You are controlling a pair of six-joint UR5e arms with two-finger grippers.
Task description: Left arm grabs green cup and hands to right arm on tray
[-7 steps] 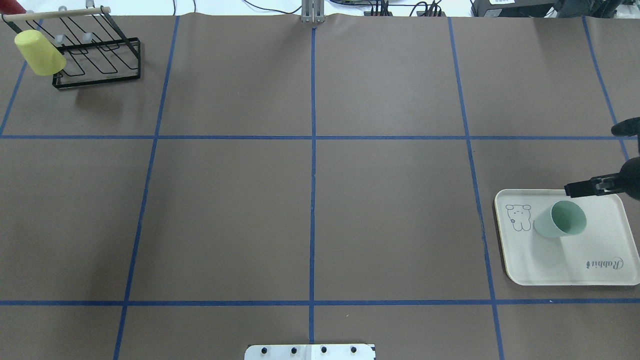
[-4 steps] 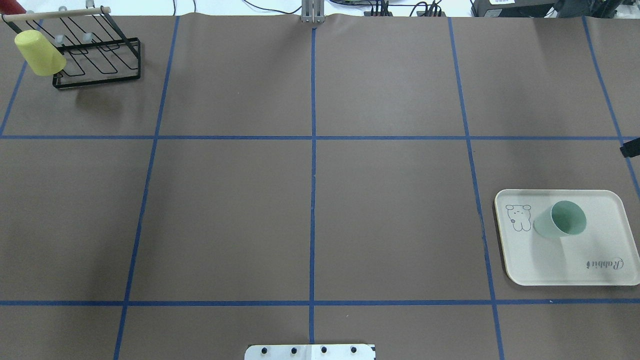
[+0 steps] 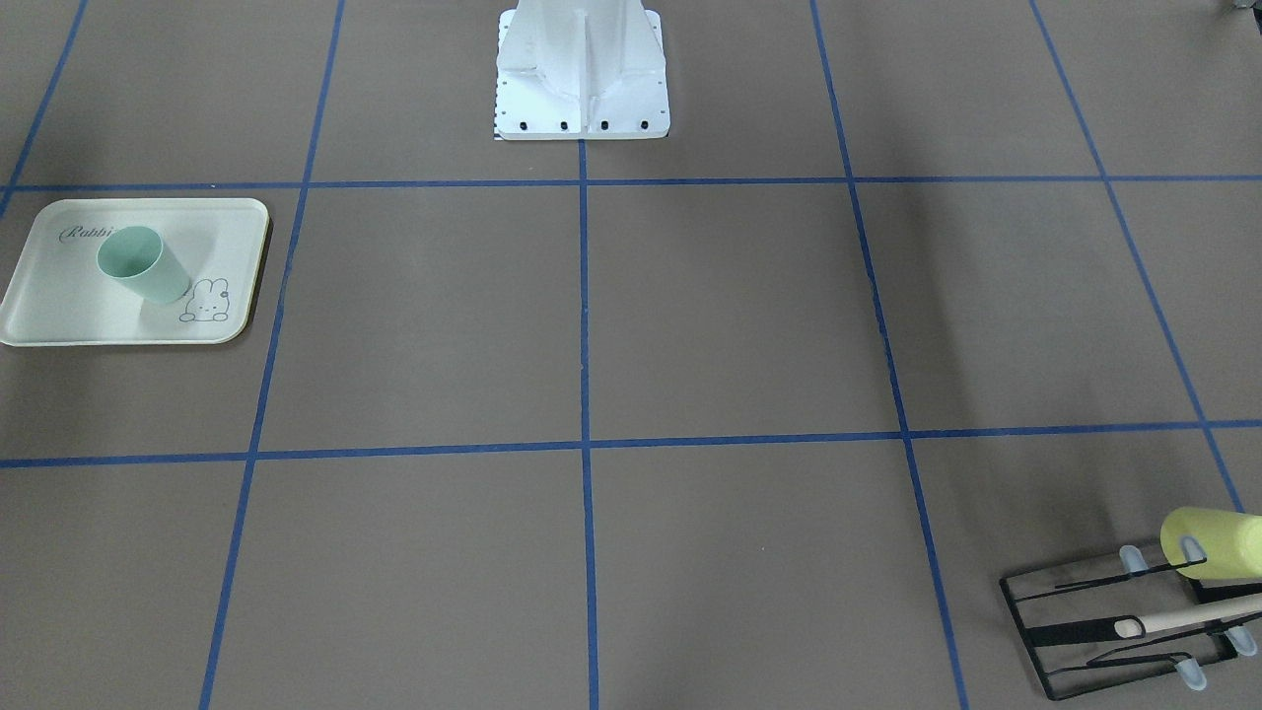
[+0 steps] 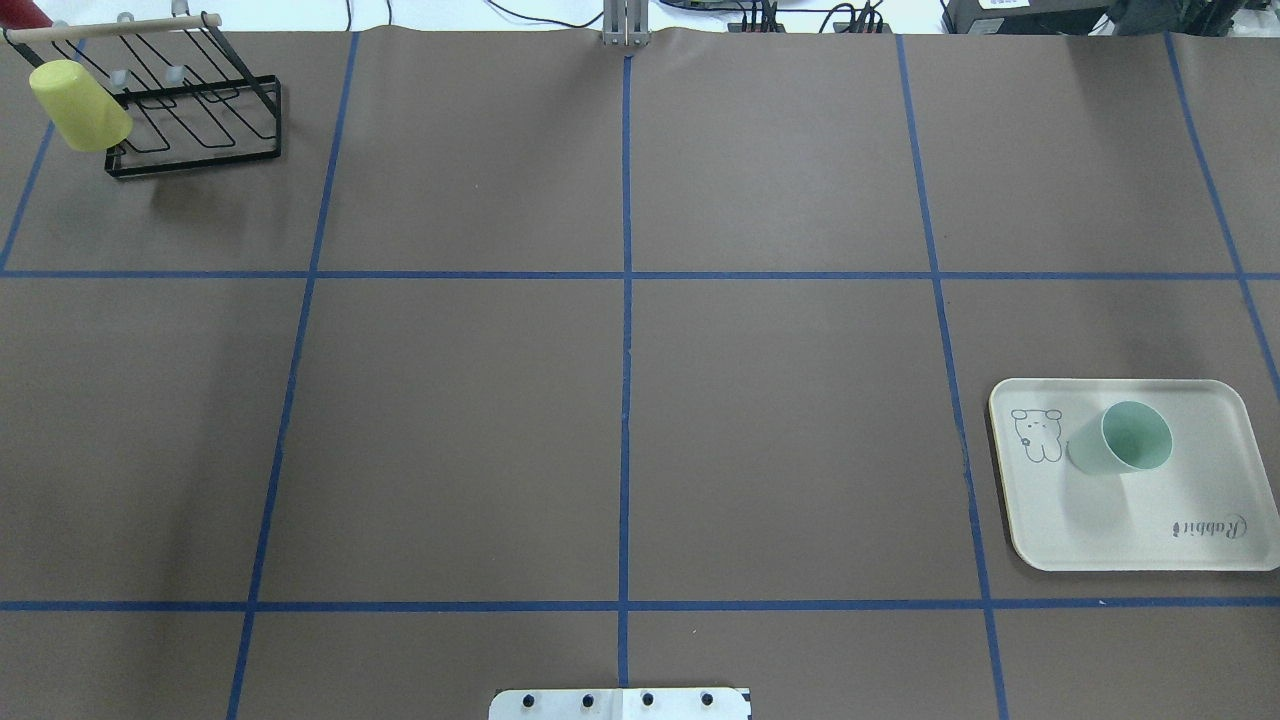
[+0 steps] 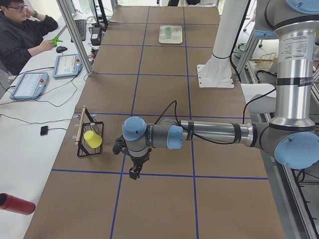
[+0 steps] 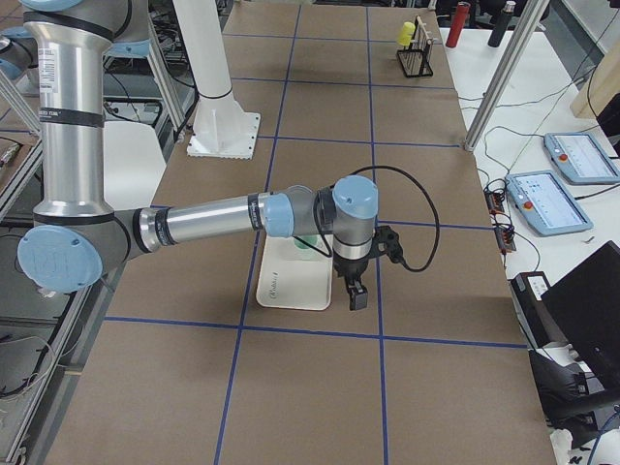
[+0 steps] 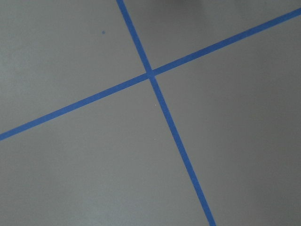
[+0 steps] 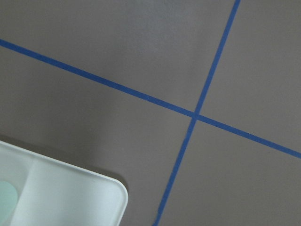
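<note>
Matte table (image 4: 450, 430); tapered green cup (image 4: 1125, 440) on tray (image 4: 1205, 470); left gripper (image 5: 133, 173), right gripper (image 6: 356, 298): state unclear.

The view looks down on the brown bench (image 8: 94, 42), where two blue tape lines (image 8: 117, 87) cross right of centre. One line runs from the left edge down towards the right edge. The other drops from the top edge and slants to the bottom edge. The lower left holds one rounded corner of the cream-white tray (image 8: 75, 200), its raised rim casting a soft shadow on the bench beside it. At the left edge, inside the tray, shows a small sliver of the pale mint green cup (image 8: 5, 197), too little to tell how it stands.
</note>
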